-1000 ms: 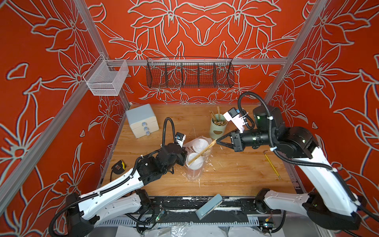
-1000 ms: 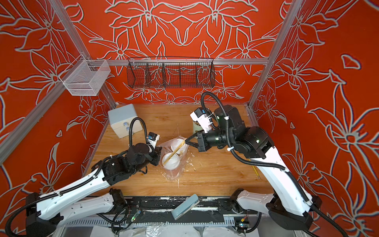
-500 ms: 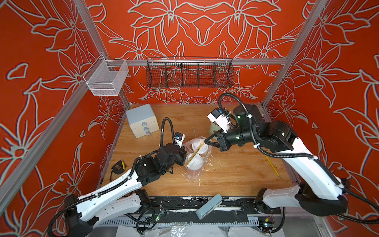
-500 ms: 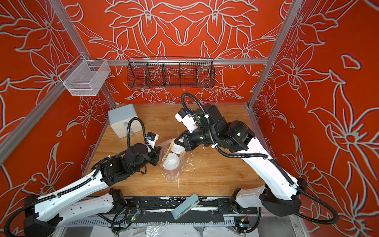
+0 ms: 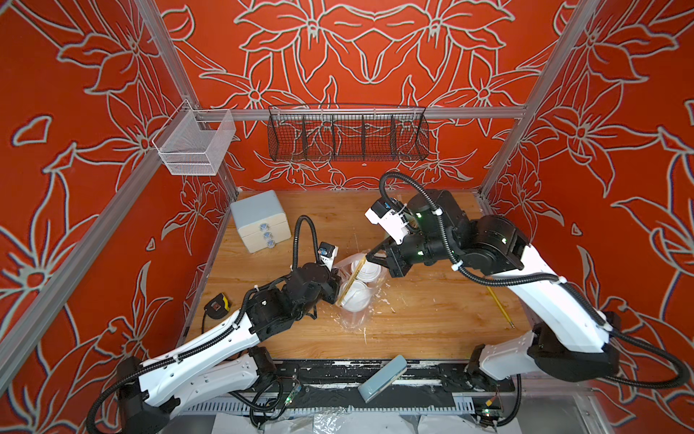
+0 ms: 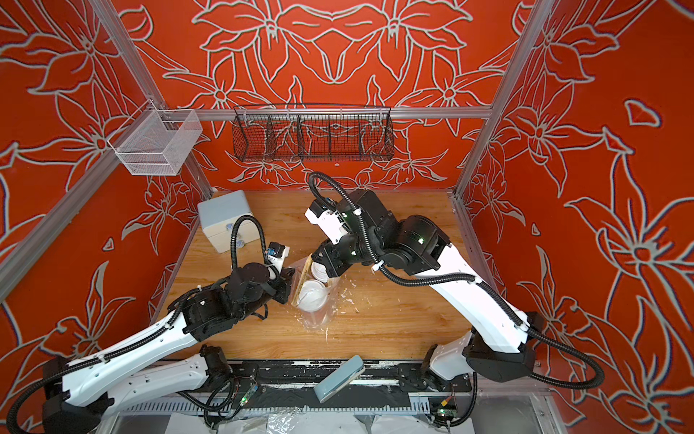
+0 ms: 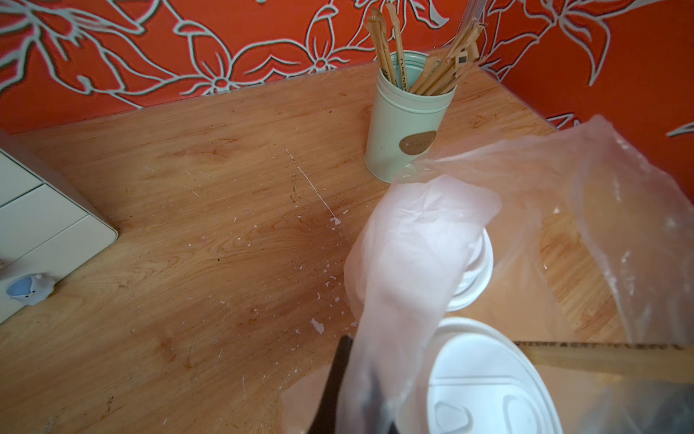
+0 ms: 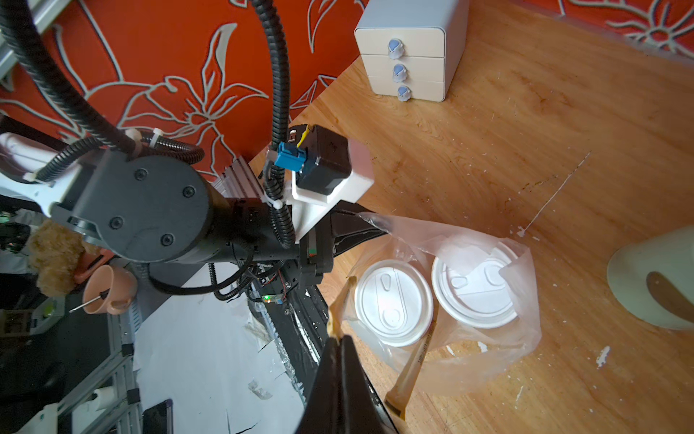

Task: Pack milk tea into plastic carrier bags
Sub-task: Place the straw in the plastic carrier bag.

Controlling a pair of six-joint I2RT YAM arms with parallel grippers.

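Observation:
Two milk tea cups with white dome lids (image 5: 366, 272) (image 5: 355, 295) stand side by side inside the transparent carrier bag (image 5: 353, 319) at mid-table; the right wrist view shows both lids (image 8: 392, 300) (image 8: 477, 289). My left gripper (image 5: 336, 297) is at the bag's left side, shut on the bag's film (image 7: 394, 300), which drapes over its black finger (image 7: 338, 375). My right gripper (image 5: 370, 257) is at the bag's mouth from the far right, shut on the upper end of a tan paper-wrapped stick (image 5: 351, 280). The stick slants down beside the cups (image 8: 413, 368).
A mint-green cylinder of sticks (image 7: 405, 135) stands behind the bag, hidden under the right arm in both top views. A small drawer box (image 5: 259, 220) sits back left. A tape measure (image 5: 216, 306) lies at the left edge and a yellow pencil (image 5: 499, 304) at the right.
My right arm has swung left from the mint-green cylinder to the bag's mouth, carrying the stick; the stick now slants down beside the cups. The left arm has held still.

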